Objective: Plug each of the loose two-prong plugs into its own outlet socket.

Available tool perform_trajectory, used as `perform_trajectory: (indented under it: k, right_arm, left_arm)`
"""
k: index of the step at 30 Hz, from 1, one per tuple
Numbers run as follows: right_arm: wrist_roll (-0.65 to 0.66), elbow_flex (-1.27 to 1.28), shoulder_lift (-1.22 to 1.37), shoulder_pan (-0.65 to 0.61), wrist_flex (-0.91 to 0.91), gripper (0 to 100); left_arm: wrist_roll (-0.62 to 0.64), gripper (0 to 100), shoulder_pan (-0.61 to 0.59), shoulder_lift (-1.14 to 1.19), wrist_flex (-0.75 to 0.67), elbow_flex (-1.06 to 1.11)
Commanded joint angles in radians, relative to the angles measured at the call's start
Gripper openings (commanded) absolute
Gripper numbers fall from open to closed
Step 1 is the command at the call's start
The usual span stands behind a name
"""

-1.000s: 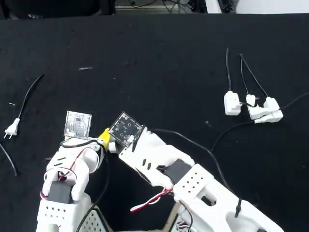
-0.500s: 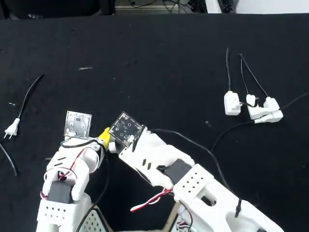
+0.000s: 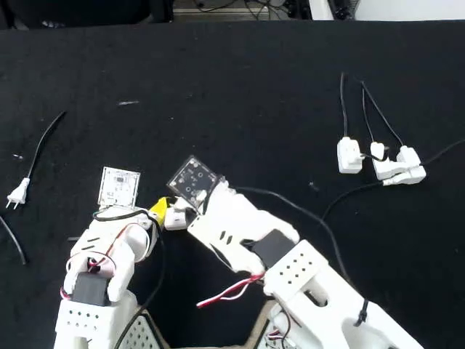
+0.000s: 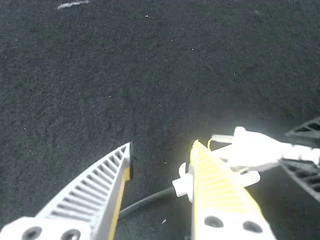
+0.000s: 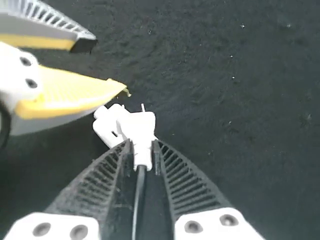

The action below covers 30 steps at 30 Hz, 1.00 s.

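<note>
- A white two-prong plug [image 5: 140, 129] is clamped between the black fingers of the right gripper [image 5: 141, 147]. The fingers grip its body from both sides, and its prongs stick out past the fingertips.
- In the high view the plug [image 3: 176, 216] is in the near-left part of the table, in the gap between the two arms' tips.
- Its black cord [image 5: 136, 200] runs back between the right gripper's fingers. In the high view a black cord [image 3: 290, 214] trails from that arm toward the right side of the table.
- A second small white piece [image 4: 181, 184] sits just beside the held plug, close against the left gripper's yellow finger, with a dark cord leading off it. I cannot tell what it is.
- The left gripper [image 4: 162, 145] has its jaws spread wide and clasps nothing. Its yellow finger lies next to the plug's prongs and its white finger is well apart from them.
- Another loose plug [image 3: 18, 193] lies at the far-left edge of the table, its thin black cord curving away toward the far side.
- A cluster of white socket blocks [image 3: 350, 155] lies well apart on the right, with thin cords running from them toward the far edge.
- Everything rests on a black table cloth [image 3: 240, 94].
</note>
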Motion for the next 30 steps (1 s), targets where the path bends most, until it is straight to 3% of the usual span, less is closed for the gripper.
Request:
perform_trajectory:
  k: [1, 8, 14, 21, 26, 30]
  right_arm:
    - [0.066, -0.13, -0.035, 0.02, 0.135, 1.0]
    - [0.264, -0.277, -0.035, 0.02, 0.404, 1.0]
    - [0.285, -0.381, -0.033, 0.025, 0.493, 1.0]
    - [0.321, -0.665, 0.131, 0.155, 0.674, 1.0]
    - [0.365, -0.849, 0.381, 0.183, 0.813, 1.0]
    - [0.393, -0.894, 0.433, 0.176, 0.807, 1.0]
  left_arm:
    - [-0.006, 19, 0.004, -0.012, 0.005, -0.062]
    - [-0.002, 19, 0.004, -0.008, 0.005, -0.05]
    - [0.002, 19, -0.033, -0.006, 0.006, -0.053]
    - [0.002, 19, -0.058, 0.006, 0.006, -0.058]
    - [0.002, 19, -0.058, 0.15, -0.046, -0.094]
    - [0.002, 19, -0.058, 0.365, -0.127, -0.148]
